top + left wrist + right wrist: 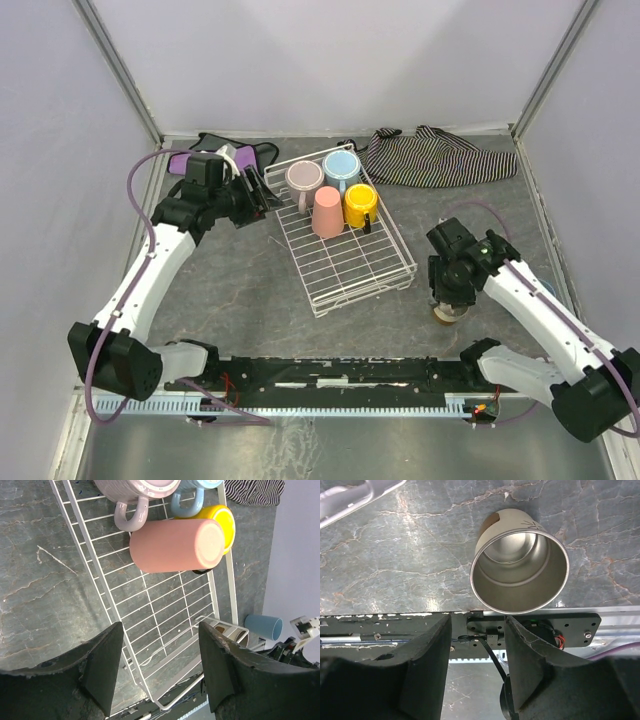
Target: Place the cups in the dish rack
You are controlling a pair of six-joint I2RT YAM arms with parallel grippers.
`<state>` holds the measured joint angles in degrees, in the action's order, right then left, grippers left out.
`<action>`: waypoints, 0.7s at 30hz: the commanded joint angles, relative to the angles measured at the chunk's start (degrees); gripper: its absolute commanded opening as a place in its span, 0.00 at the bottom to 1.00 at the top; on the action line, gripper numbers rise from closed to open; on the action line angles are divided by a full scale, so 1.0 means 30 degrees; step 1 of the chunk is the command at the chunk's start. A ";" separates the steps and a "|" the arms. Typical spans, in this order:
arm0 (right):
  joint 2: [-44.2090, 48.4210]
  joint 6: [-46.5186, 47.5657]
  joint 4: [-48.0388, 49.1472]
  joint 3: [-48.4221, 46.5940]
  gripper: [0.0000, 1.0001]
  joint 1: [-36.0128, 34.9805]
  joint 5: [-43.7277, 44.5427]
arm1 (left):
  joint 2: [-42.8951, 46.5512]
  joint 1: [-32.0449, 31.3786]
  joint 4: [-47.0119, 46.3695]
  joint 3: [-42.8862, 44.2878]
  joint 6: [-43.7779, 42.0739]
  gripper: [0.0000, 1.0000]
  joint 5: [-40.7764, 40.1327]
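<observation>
White wire dish rack (pixel 350 265) sits angled at tabletop (pixel 250 290) centre. Clustered at its far end: pale pink mug (pixel 304 178), light blue mug (pixel 341 165), yellow mug (pixel 360 203), salmon tumbler (pixel 327 212). Left tool (pixel 160 670) wide open, empty, by rack's far left corner. Metal cup (pixel 520 562) upright on tabletop right of rack, outside it. Right tool (pixel 476 665) open, gripping nothing, above cup; cup just ahead of fingertips, not between them. Blue tumbler (pixel 263 626) outside rack, right side. Striped cloth (pixel 430 155) far right.
</observation>
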<state>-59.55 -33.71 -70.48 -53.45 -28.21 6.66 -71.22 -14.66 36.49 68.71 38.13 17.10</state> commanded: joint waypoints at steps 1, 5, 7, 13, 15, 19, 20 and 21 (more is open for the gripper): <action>-0.0440 -0.0684 0.1418 0.0364 0.54 0.0069 0.0765 | -0.0242 -0.0044 -0.0810 0.1186 -0.0884 0.68 0.0687; -0.1512 -0.0613 0.2178 0.0416 0.54 0.0071 0.1251 | -0.0285 -0.0015 -0.0671 0.1457 -0.0962 0.69 0.0821; -0.1985 -0.0734 0.2692 0.0466 0.54 0.0112 0.1661 | -0.0256 -0.0052 -0.0690 0.1479 -0.0879 0.69 0.1015; -0.3696 -0.0697 0.3731 0.0943 0.54 0.0207 0.2113 | -0.0069 0.0004 -0.0719 0.1649 -0.0732 0.69 0.1423; -0.3948 -0.0786 0.3951 0.1119 0.54 0.0241 0.2282 | -0.0023 0.0114 -0.0779 0.1753 -0.0502 0.70 0.1791; -0.4382 -0.1040 0.4239 0.1391 0.51 0.0251 0.2502 | 0.0011 0.0422 -0.0940 0.2133 -0.0245 0.70 0.2308; -0.4515 -0.1089 0.4346 0.1485 0.49 0.0261 0.2572 | -0.0034 0.0519 -0.0876 0.2258 -0.0279 0.70 0.2364; -0.4652 -0.1205 0.4510 0.1607 0.46 0.0261 0.2581 | -0.0069 0.0615 -0.0795 0.2376 -0.0334 0.70 0.2445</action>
<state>-72.47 -35.53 -59.57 -49.36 -27.66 12.01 -72.23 -13.89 36.21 72.10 37.89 21.61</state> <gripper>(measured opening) 0.502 0.699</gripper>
